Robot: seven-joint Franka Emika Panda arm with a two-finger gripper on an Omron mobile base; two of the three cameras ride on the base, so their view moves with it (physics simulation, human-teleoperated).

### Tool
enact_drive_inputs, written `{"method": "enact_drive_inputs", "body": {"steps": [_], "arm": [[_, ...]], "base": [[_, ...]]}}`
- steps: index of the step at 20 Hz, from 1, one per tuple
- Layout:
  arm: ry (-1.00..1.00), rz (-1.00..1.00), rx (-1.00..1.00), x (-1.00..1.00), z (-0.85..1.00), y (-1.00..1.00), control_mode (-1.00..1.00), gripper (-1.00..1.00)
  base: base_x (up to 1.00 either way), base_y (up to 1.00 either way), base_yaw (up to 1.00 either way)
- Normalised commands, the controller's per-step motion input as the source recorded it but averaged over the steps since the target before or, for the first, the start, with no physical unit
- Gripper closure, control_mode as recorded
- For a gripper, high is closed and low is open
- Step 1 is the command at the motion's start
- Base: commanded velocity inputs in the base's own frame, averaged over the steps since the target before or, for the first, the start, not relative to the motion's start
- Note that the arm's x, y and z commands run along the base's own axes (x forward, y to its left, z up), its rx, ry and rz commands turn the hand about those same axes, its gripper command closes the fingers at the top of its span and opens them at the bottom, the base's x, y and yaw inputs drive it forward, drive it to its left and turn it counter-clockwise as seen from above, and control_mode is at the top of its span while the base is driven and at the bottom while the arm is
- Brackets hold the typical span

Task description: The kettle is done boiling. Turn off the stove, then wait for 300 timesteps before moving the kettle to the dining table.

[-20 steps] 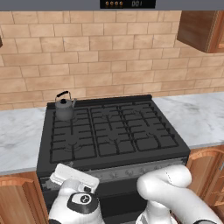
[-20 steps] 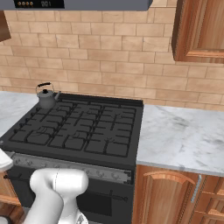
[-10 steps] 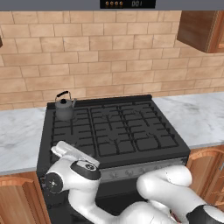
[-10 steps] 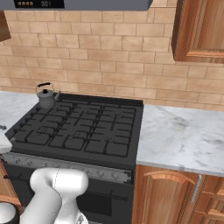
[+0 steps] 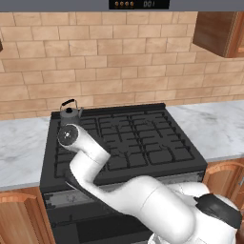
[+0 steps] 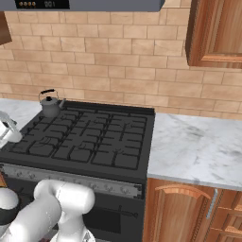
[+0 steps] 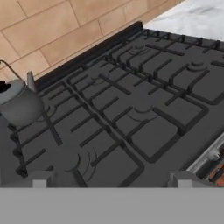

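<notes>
The kettle (image 5: 69,114) (image 6: 50,105) (image 7: 17,104) stands upright on the back left burner of the stove (image 5: 138,138) (image 6: 90,137) (image 7: 140,96). No flame shows under it. The grey knob strip (image 6: 71,181) (image 7: 209,158) runs along the stove's front. My arm (image 5: 88,159) reaches up over the stove's left front corner, short of the kettle. My gripper (image 7: 110,180) hangs above the front left grate, open, with nothing between its fingertips (image 7: 40,179); the kettle lies ahead to the left in the hand view. The dining table is out of view.
Marble wall countertop flanks the stove on the left (image 5: 19,150) and right (image 5: 217,128) (image 6: 198,146). A brick wall (image 5: 119,62) backs it. Wooden wall cabinets (image 5: 220,26) (image 6: 215,33) hang at the upper right, and a hood panel (image 5: 138,4) sits overhead.
My arm has swung up from low in front of the oven to over the stove's left front corner. The kettle has stayed in place.
</notes>
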Motion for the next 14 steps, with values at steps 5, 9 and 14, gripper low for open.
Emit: {"method": "enact_drive_inputs", "body": {"steps": [5, 9, 14], "arm": [[0.26, 0.00, 0.06, 0.51, 0.22, 0.02, -1.00, -1.00], [0.19, 0.00, 0.04, 0.34, 0.06, 0.01, -1.00, -1.00], [0.11, 0.00, 0.04, 0.41, 0.01, 0.00, -1.00, -1.00]], "base": [[0.00, 0.00, 0.00], [0.00, 0.00, 0.00], [0.00, 0.00, 0.00]]}}
